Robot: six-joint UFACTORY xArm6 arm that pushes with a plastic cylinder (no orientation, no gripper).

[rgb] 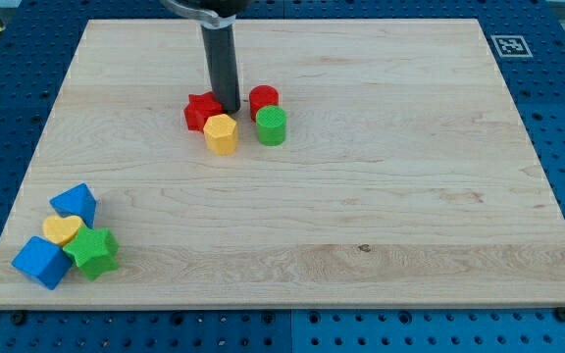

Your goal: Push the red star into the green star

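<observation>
The red star (201,110) lies in the upper middle of the wooden board, left of my tip. My tip (228,109) stands right against the red star's right side, just above a yellow hexagonal block (221,133). The green star (93,250) sits far off at the view's bottom left, in a cluster with other blocks. The dark rod comes down from the view's top.
A red cylinder (264,101) and a green cylinder (271,126) stand just right of my tip. By the green star lie a yellow heart-like block (62,230), a blue block (75,203) and a blue cube (40,261). The board (410,196) ends near the view's bottom.
</observation>
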